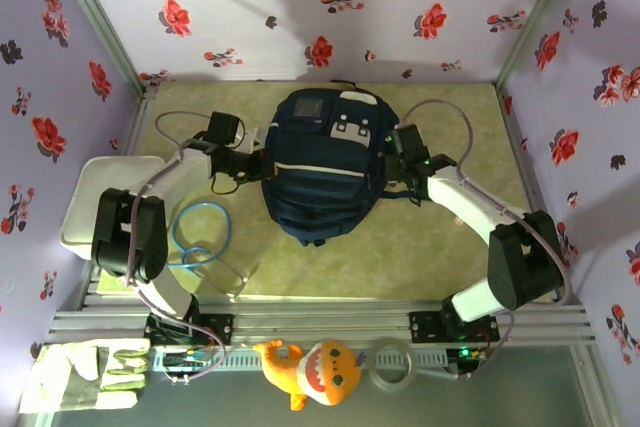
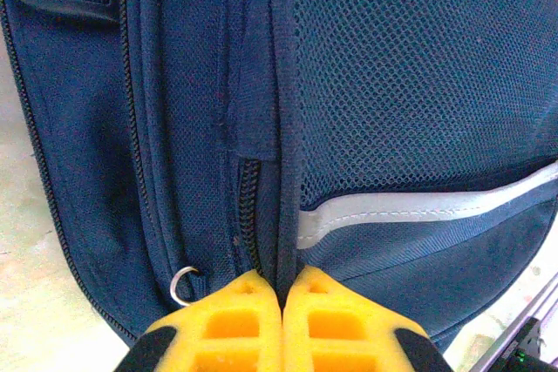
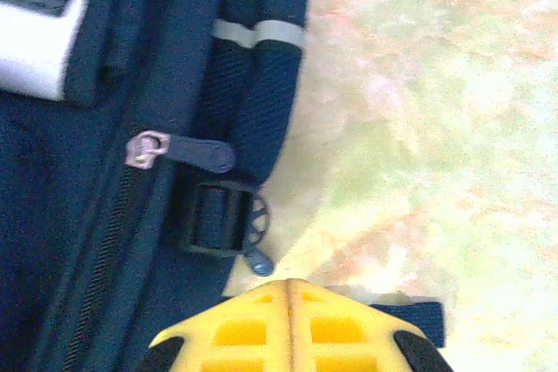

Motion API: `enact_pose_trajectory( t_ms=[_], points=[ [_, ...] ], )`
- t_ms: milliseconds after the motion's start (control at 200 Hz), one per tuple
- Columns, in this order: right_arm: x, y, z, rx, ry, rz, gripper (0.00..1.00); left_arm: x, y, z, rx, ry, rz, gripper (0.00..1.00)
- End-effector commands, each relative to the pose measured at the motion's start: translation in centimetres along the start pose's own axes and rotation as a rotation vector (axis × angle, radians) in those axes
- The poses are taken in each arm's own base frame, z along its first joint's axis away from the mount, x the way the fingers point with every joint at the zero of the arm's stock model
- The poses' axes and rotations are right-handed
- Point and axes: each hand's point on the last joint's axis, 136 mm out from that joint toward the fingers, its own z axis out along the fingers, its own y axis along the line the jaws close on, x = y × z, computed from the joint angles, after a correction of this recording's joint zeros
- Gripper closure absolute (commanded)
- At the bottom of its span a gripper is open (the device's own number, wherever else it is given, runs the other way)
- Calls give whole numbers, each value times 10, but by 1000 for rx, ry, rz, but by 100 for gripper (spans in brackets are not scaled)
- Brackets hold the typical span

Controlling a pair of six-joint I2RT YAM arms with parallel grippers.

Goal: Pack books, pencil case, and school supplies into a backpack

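Top external view: the large navy-blue fabric backpack (image 1: pixel 320 182) lies flat in the middle of the pale green tabletop (image 1: pixel 430 257), front pocket up. The left gripper (image 2: pixel 283 280) is at the backpack's left side, its yellow fingers pinched together on a narrow ridge of the fabric beside a zipper (image 2: pixel 248 206). The right gripper (image 3: pixel 290 289) is at the backpack's right edge, near a black strap buckle (image 3: pixel 218 219). Its fingers are pressed together, with nothing seen between them.

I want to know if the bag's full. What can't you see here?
Top view: inside of the backpack, hidden by its own fabric.
Left wrist view: the spot the left gripper pinches, covered by its yellow fingers.
Right wrist view: blurred; whether the right gripper holds the strap, hidden under its fingers.
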Motion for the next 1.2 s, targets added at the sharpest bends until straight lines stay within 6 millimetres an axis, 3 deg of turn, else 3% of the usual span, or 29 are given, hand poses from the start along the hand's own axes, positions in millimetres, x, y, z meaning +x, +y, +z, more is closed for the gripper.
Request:
enact_pose_trajectory(
  t_ms=[0, 80, 160, 255, 385, 460, 530, 705, 825, 925, 1015, 1195],
  points=[
    [-26, 7, -16, -41, -88, 60, 92, -14, -14, -6, 6, -23, 65, 84],
    [-34, 2, -32, -46, -139, 105, 61, -27, -27, -16, 21, -74, 67, 62],
    [-43, -14, -51, -2, -208, 140, 39, -45, -34, -35, -9, -160, 75, 46],
    [-55, -34, -78, 47, -309, 176, 21, -66, -31, -64, -101, -289, 84, 33],
    [-68, -63, -111, 125, -449, 222, 1, -90, -2, -115, -295, -530, 79, 11],
    [-70, -80, -120, 177, -500, 246, 1, -96, 16, -144, -377, -682, 64, 1],
    [-66, -101, -120, 253, -521, 285, 1, -94, 36, -168, -448, -818, 49, 0],
    [-38, -138, -98, 401, -529, 330, 1, -65, 86, -194, -670, -1001, 71, 0],
    [-9, -159, -78, 469, -525, 369, 1, -40, 117, -189, -811, -982, 117, 0],
    [8, -165, -59, 483, -526, 289, 0, -24, 138, -181, -879, -946, 104, 0],
    [17, -167, -45, 490, -537, 223, 0, -19, 146, -170, -900, -913, 135, 0],
    [32, -162, -13, 436, -466, 205, 1, -18, 144, -153, -835, -887, 233, 1]
  ],
)
